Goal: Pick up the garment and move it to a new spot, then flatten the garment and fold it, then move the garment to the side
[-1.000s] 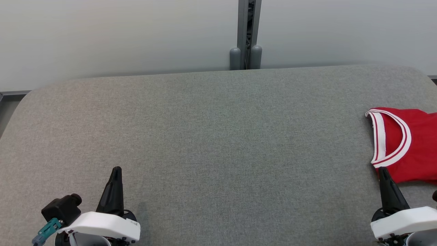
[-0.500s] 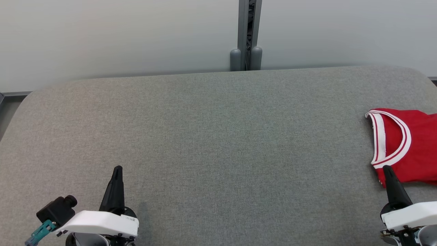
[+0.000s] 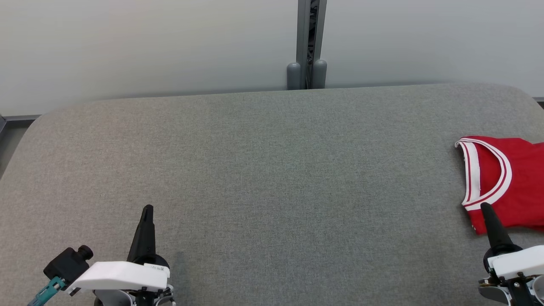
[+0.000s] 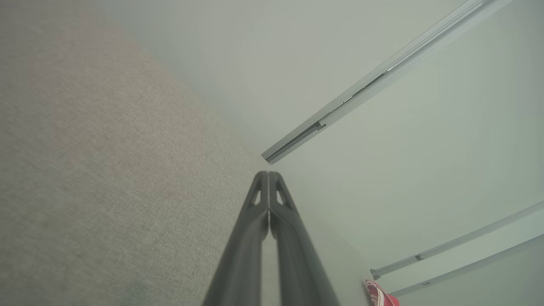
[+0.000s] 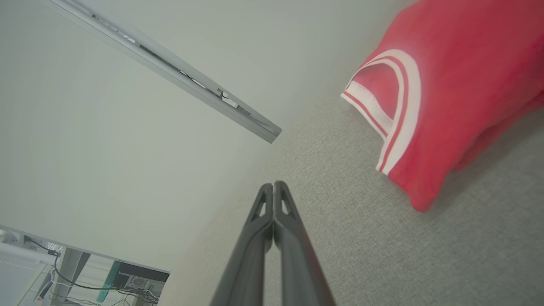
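garment (image 3: 516,187): near my right gripper (image 3: 485,208)
jaws: both pairs together (empty)
advice: part them before reaching in

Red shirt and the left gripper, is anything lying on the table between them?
Nothing. In the head view, the gray table is bare between the left gripper and the red shirt.

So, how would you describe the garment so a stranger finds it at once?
Start at the wide grey table. At its right end, near the right tool, lies the garment. It is bright red with white-striped trim.
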You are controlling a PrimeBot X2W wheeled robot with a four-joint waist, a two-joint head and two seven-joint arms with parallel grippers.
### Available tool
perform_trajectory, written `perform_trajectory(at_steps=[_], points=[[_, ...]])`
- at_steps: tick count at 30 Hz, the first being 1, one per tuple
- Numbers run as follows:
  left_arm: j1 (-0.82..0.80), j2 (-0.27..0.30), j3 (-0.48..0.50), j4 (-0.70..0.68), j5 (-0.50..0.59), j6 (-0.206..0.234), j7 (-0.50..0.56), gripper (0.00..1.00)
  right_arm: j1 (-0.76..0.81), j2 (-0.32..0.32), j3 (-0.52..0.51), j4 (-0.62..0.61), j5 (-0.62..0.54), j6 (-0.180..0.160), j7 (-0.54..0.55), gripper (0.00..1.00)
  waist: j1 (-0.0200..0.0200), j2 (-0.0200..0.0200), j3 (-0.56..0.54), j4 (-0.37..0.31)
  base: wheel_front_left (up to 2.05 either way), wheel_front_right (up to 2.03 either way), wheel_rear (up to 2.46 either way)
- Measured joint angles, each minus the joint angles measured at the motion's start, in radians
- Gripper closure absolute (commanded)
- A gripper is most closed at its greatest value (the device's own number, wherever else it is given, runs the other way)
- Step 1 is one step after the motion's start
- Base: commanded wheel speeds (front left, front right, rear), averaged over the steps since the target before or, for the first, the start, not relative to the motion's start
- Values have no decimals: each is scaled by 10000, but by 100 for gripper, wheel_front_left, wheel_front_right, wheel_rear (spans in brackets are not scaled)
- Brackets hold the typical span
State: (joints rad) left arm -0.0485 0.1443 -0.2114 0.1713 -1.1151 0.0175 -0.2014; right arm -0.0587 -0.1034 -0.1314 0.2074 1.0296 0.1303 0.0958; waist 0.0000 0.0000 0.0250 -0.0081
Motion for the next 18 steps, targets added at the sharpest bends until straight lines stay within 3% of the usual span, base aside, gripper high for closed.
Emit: perform_trajectory(at_steps=[18], points=[[-20,-299,226,15,-1559,-360,90,100,-357,-109,-332,389,1964,-10,617,100,0,0,-60,21,0,0,0]])
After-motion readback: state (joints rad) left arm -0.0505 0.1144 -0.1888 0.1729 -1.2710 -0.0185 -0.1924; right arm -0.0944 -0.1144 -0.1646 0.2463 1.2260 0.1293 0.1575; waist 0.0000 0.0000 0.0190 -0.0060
